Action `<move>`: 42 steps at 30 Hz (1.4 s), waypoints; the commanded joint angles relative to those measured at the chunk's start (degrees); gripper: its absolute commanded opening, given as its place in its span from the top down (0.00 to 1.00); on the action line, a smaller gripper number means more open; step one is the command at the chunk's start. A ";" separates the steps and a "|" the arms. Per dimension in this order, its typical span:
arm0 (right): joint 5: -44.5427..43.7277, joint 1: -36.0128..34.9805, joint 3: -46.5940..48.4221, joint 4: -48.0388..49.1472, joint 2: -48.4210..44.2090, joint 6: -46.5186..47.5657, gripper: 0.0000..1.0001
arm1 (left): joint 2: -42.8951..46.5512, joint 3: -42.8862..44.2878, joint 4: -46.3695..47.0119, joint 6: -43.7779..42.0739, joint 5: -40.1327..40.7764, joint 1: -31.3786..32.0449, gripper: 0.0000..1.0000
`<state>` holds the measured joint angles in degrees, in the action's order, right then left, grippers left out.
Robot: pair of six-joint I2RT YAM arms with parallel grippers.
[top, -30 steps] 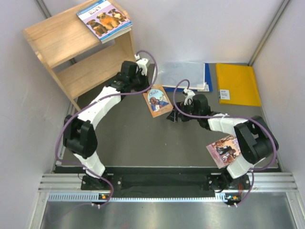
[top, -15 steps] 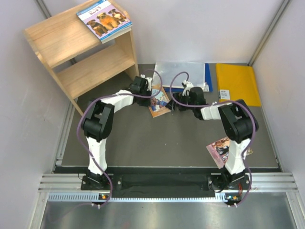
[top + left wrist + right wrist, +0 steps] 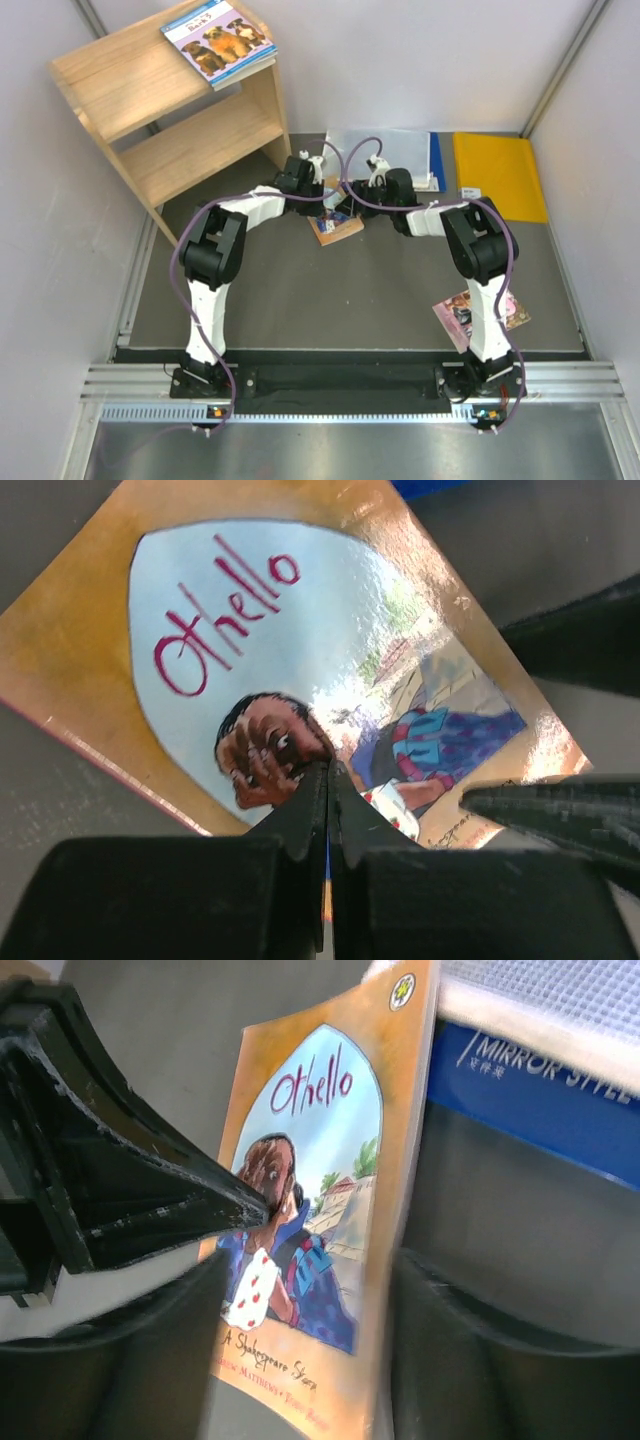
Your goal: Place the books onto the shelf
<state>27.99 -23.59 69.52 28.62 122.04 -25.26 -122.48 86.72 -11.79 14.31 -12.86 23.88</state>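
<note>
Dark grey tabletop (image 3: 300,290) (perhaps rubber mat); white walls (image 3: 40,300); shelf (image 3: 110,85) in far-left corner.

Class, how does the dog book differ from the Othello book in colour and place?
The dog book is light blue; the Othello book is orange. The dog book lies atop the shelf; the Othello book is on the table. Both are thin paperbacks, covers up.

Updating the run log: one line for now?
left claw: shut, at Othello book | right claw: open, straddling it | dog book: atop shelf
</note>
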 commanded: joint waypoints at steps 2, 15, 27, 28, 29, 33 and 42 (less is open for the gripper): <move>7.87 -3.91 3.44 -1.12 0.48 -1.19 0.77 | -3.83 -0.50 -1.39 -0.15 0.38 0.82 1.00; 4.71 -2.07 -5.96 -0.94 -6.80 1.09 1.00 | 20.41 -17.43 0.10 0.80 7.93 0.82 0.83; 5.85 0.13 -13.00 1.35 -16.65 0.03 1.00 | 55.31 -50.31 21.52 20.22 5.92 0.82 0.01; 5.94 0.21 -13.00 1.61 -17.09 -0.32 1.00 | 57.07 -52.68 26.33 22.06 5.92 0.91 0.01; 6.02 0.13 -12.92 1.87 -17.44 -1.02 1.00 | 57.61 -57.32 29.08 25.13 5.66 0.91 0.01; 7.69 0.39 -12.21 2.31 -19.72 -3.04 1.00 | 56.65 -65.61 41.65 31.04 4.86 0.91 0.01; 11.91 0.48 -13.18 6.09 -24.83 -9.46 1.00 | 50.24 -71.78 60.55 35.97 9.00 1.26 0.01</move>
<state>36.71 -23.49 56.53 28.99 102.30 -31.64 -70.48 15.57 32.21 46.92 -5.69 24.91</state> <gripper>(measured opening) 0.027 0.991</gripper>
